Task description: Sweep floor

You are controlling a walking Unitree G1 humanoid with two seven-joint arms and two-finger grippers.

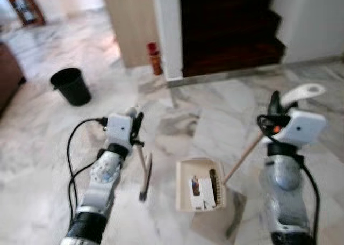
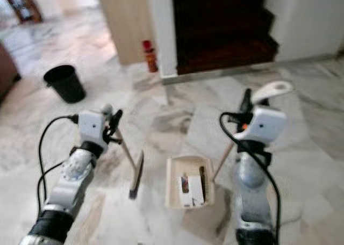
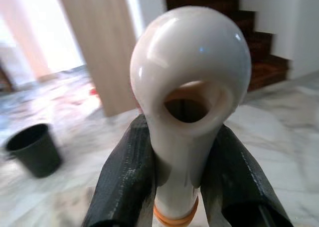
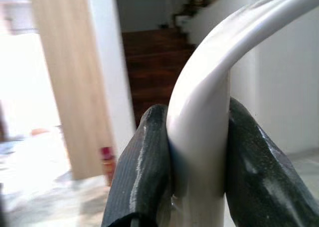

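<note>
Floor (image 1: 215,110) of pale marble lies ahead. Left gripper (image 1: 137,124) is clamped on the broom (image 1: 144,175) handle; right gripper (image 1: 275,109) is clamped on the dustpan (image 1: 199,191) handle. Dustpan rests between the arms, debris (image 1: 203,192) inside. Judged step: carrying the debris to the bin. Next: empty into the far-left black bin (image 1: 71,86)

Open marble floor (image 1: 226,110) ahead; black bucket (image 1: 71,86) and red canister (image 1: 155,58) stand aside.

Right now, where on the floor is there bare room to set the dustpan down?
Bare marble lies between the black bucket and the left gripper, and ahead toward the stairs. It is narrow between the broom and dustpan.
</note>
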